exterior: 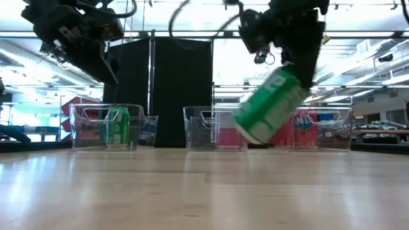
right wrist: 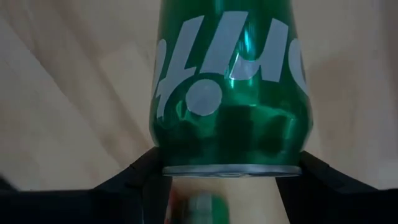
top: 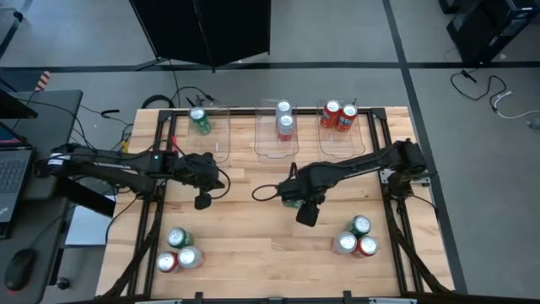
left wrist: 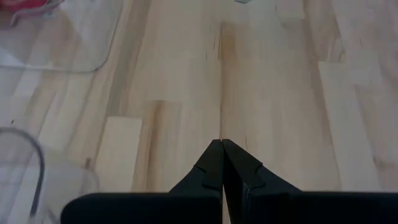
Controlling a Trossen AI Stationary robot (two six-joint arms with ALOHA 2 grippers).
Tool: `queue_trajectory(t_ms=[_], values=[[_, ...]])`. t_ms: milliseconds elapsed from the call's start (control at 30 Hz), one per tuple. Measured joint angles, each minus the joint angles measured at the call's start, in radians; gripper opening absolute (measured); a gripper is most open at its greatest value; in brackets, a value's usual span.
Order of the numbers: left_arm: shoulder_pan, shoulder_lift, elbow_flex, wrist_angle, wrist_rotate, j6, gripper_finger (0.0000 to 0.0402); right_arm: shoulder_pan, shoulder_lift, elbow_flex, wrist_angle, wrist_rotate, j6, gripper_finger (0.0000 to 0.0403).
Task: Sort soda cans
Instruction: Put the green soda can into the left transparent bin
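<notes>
Now | green can [exterior: 270, 105] tilted, clamped within right pincer [exterior: 291, 67] | above table [exterior: 204, 191]

The middle of the surface [top: 253, 224] lies bare between two clusters of cans, one at the near left corner [top: 179, 251] and one at the near right [top: 356, 237]. Along the far edge three clear bins [top: 278, 139] stand side by side, blocking that strip. Above the open middle hang the left tool [top: 202, 201], pinched together, and the right tool [top: 306, 213] carrying a tilted green can [exterior: 270, 105].

Held green can [right wrist: 230, 87] top cropped
</notes>
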State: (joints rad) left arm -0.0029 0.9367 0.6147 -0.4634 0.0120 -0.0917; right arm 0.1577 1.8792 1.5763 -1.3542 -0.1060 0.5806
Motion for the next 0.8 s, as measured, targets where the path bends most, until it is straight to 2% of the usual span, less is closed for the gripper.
queue_trajectory(t_ms=[167,300,800], values=[[0.0,0.044,0.0,0.047,0.02,0.014,0.0002,-0.024,0.094,0.041,-0.149,-0.131,0.001,0.0229],[0.0,0.057,0.0,0.058,0.027,0.026,0.0002,-0.047,0.132,0.071,-0.213,-0.185,-0.008,0.0229],[0.0,0.059,0.0,0.062,0.031,0.032,0.0002,-0.069,0.128,0.074,-0.17,-0.228,0.002,0.0229]])
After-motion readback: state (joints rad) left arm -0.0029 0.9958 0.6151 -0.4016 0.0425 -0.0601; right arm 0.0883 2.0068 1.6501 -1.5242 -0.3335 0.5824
